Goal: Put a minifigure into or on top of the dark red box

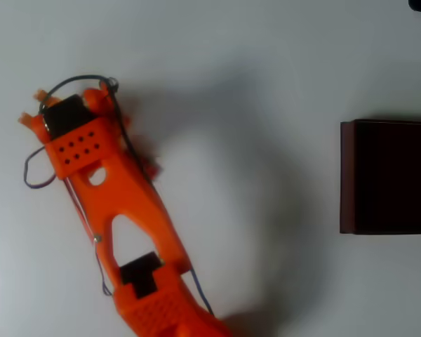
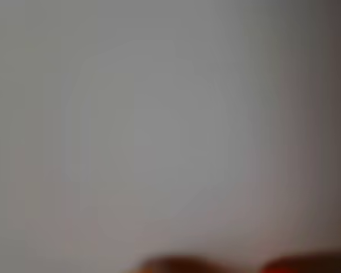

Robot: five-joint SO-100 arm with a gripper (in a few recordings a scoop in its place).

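Overhead view: an orange robot arm (image 1: 119,210) lies across the white table (image 1: 252,84) at left, its jaws hidden so their state is unclear, a small red minifigure (image 1: 151,168) beside it, well apart from the dark red box (image 1: 347,175) at right.

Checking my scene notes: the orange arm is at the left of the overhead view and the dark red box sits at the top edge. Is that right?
Not quite. The orange arm is at the left, but in the overhead view the dark red box sits at the right edge, not the top.
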